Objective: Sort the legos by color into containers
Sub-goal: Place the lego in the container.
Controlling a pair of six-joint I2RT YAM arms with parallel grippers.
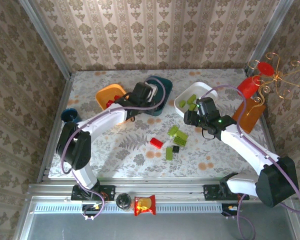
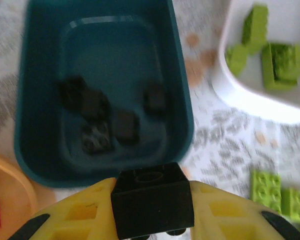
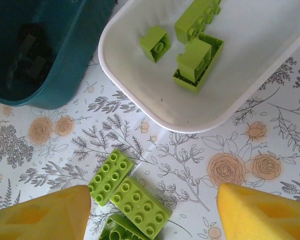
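Your left gripper (image 2: 152,216) is clenched on a small black plastic building brick (image 2: 151,190), pinched square between the yellow fingers with its stud side down. In the left wrist view it hangs at the near rim of the shallow dark teal plastic bin (image 2: 65,172), not over the hollow. The step in hand looks like the drop, so carry the brick further over the rim until it sits above the middle of the bin, where the other black bricks (image 2: 125,125) already lie. Stay high enough that the fingers clear the wall, then come down a little before you let go, so the brick does not bounce out towards the white plastic bin (image 3: 270,60) just beside it. Open the jaws fully and lift straight up. Your right gripper (image 3: 152,215) hangs with its jaws apart and holds nothing, above the loose lime green bricks (image 3: 110,175) on the table near the white bin. Leave it where it is while you place, because the two arms are close together.
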